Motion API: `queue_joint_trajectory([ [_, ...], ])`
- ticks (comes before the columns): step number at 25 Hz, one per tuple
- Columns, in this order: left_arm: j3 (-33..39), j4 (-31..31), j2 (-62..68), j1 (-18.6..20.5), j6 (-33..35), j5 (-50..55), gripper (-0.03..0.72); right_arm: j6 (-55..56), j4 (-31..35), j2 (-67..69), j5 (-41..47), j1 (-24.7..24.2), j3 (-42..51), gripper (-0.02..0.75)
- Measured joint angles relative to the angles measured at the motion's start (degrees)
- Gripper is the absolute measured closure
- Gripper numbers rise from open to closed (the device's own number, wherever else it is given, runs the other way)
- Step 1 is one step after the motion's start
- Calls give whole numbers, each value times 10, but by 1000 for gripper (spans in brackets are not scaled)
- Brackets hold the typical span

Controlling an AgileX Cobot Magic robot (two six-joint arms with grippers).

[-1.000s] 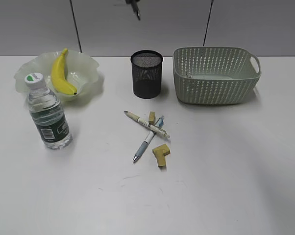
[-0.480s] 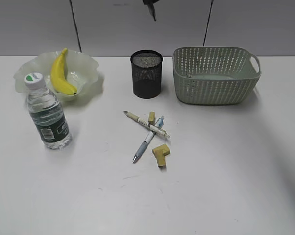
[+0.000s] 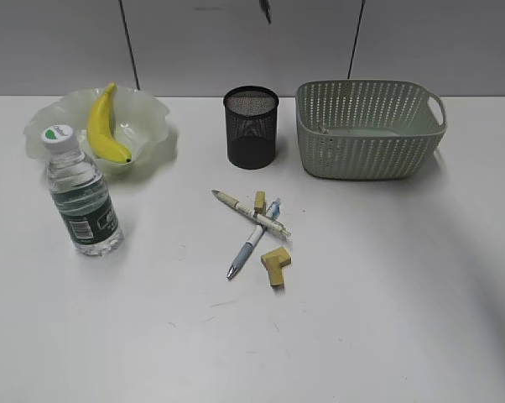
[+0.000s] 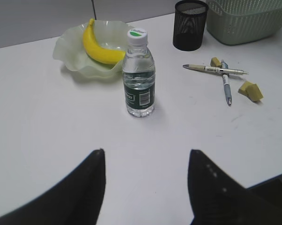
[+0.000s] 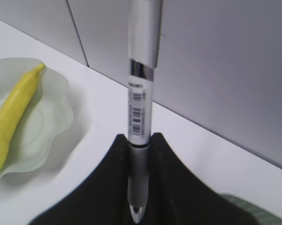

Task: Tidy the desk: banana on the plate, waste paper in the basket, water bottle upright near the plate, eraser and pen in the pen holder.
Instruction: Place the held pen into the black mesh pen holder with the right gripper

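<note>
**A:** White desk [image 3: 403, 319] under a grey panelled wall. What is already in place?

**B:** From the pen holder [image 3: 252, 127], the plate [image 3: 156, 113] sits at about nine o'clock with the banana [image 3: 104, 124] in it, and the water bottle [image 3: 80, 193] stands upright just in front of the plate. The basket [image 3: 370, 128] is at three o'clock. I cannot make out any waste paper in it from here.

**A:** And the hands?

**B:** The right gripper [image 5: 140, 140] has its fingers pinched on a silver pen [image 5: 142, 93]. In the wrist view the pen runs straight up between the fingers, long axis vertical, one tip poking out just below them. In the exterior view only a dark sliver shows at the top edge, roughly twelve o'clock from the holder, well above it. The left gripper [image 4: 145, 164] has its fingers spread and holds nothing, high over the desk with the bottle at twelve o'clock.

**A:** So what does the next move turn on?

**B:** I'd say lining that upright pen over the holder's mouth, which lies below the right hand. Two crossed pens [image 3: 252, 222] and two eraser pieces [image 3: 275, 265] lie on the desk at six o'clock from the holder.
</note>
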Motion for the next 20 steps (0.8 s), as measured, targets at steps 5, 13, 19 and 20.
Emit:
queue_joint_trajectory([
  [5, 0, 0, 0, 0, 0, 0, 268, -4, 8, 0, -64, 1, 83, 627],
  [13, 0, 0, 0, 0, 0, 0, 268, -16, 31, 0, -173, 16, 171, 627],
  [19, 0, 0, 0, 0, 0, 0, 268, -19, 31, 0, -235, 26, 208, 627],
  [20, 0, 0, 0, 0, 0, 0, 268, -19, 31, 0, -242, 26, 214, 627],
])
